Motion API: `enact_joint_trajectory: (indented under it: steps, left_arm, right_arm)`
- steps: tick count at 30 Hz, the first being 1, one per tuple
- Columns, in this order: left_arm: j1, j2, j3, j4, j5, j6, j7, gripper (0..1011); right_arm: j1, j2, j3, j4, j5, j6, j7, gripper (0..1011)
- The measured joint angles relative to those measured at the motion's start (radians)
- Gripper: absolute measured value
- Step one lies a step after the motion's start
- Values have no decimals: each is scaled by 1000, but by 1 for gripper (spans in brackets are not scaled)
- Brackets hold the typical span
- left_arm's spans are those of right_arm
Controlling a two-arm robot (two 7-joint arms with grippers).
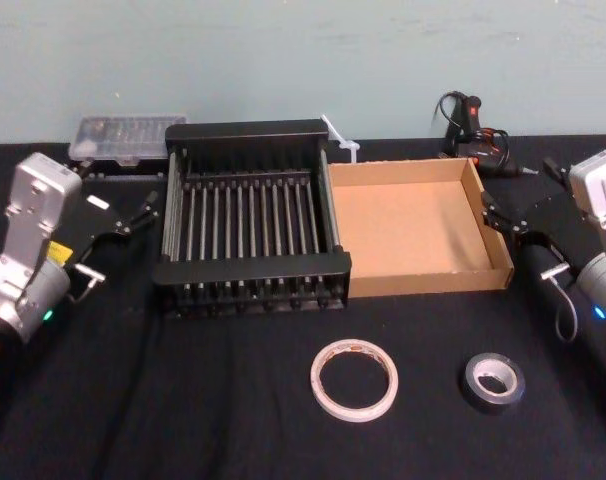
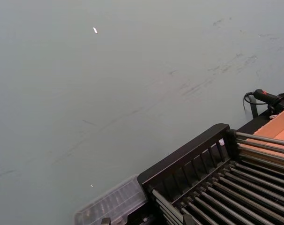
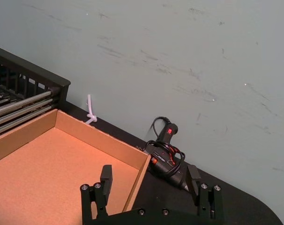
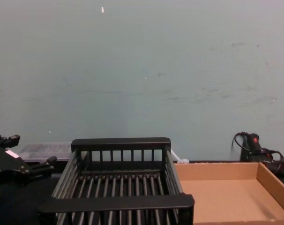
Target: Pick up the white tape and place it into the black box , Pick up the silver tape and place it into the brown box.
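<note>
Far side of the black table (image 1: 183,410): clear plastic case (image 1: 126,137) at eleven o'clock, white zip tie (image 1: 341,140) at twelve, glue gun (image 1: 475,128) at one.

Table cloth (image 1: 183,410): plain black. Wall (image 1: 283,60): flat pale grey-green with dark scuff streaks.

Near centre, white tape (image 1: 354,379): white, reddish tint along the inner rim. To its right, silver tape (image 1: 492,381): grey face, dark outer edge, pale core.

Black crate (image 1: 251,268): black all over, grey bars across the bottom. Cardboard tray (image 1: 423,225) right of it: plain tan.

Far left, plastic case (image 1: 123,138): clear, greyish. Far right, glue gun (image 3: 166,140): black with a red spot. Zip tie (image 1: 341,138): white.

Left gripper (image 1: 143,212) and right gripper (image 3: 150,172): black fingers, silver-white wrists.
</note>
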Motion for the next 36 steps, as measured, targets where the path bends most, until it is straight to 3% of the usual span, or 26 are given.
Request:
enact_joint_trajectory:
  steps: [36]
  left_arm:
    - [0, 0, 0, 0, 0, 0, 0, 1001]
  right_arm:
    - [0, 0, 0, 0, 0, 0, 0, 1002]
